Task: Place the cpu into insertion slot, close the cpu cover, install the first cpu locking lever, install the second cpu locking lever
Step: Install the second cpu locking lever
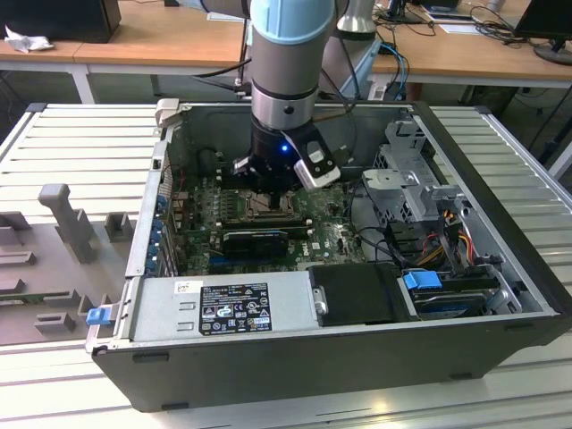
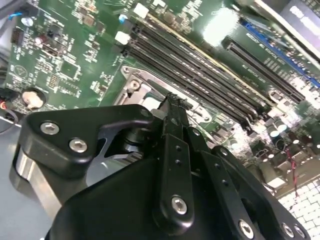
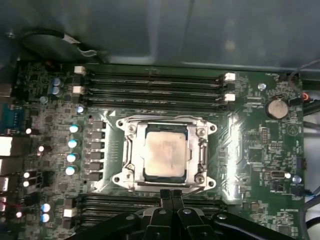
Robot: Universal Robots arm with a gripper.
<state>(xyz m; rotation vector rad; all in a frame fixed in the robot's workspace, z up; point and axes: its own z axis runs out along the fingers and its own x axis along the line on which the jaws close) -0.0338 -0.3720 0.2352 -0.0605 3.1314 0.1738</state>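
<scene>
Closest to you, the gripper (image 3: 172,194) hangs low over the motherboard with its fingers pressed together and nothing between them; in both wrist views the tips sit at the near edge of the insertion slot (image 3: 131,145).

The cpu (image 3: 165,155) already lies flat in that slot, dull silver top up, with the cpu cover (image 3: 204,150) down around it as a silvery frame, so the chip shows through the window. Whether the locking levers along the frame's sides are latched, you cannot tell from here.

Treat the chip as light, stiff and fragile: the socket under it will likely not forgive sideways dragging, so press or lift only square to the board. The cover is thin sheet metal, springy and slick, and it looks best worked at its edge tab rather than across the window.

Beyond the socket, long black memory slots (image 3: 155,89) run just beside the frame on both sides. A row of small capacitors (image 3: 73,150) stands near another side.

Farther out, in the exterior view, the case wall (image 1: 147,206), the power supply (image 1: 223,304) and loose cables (image 1: 420,241) hem the arm in.
</scene>
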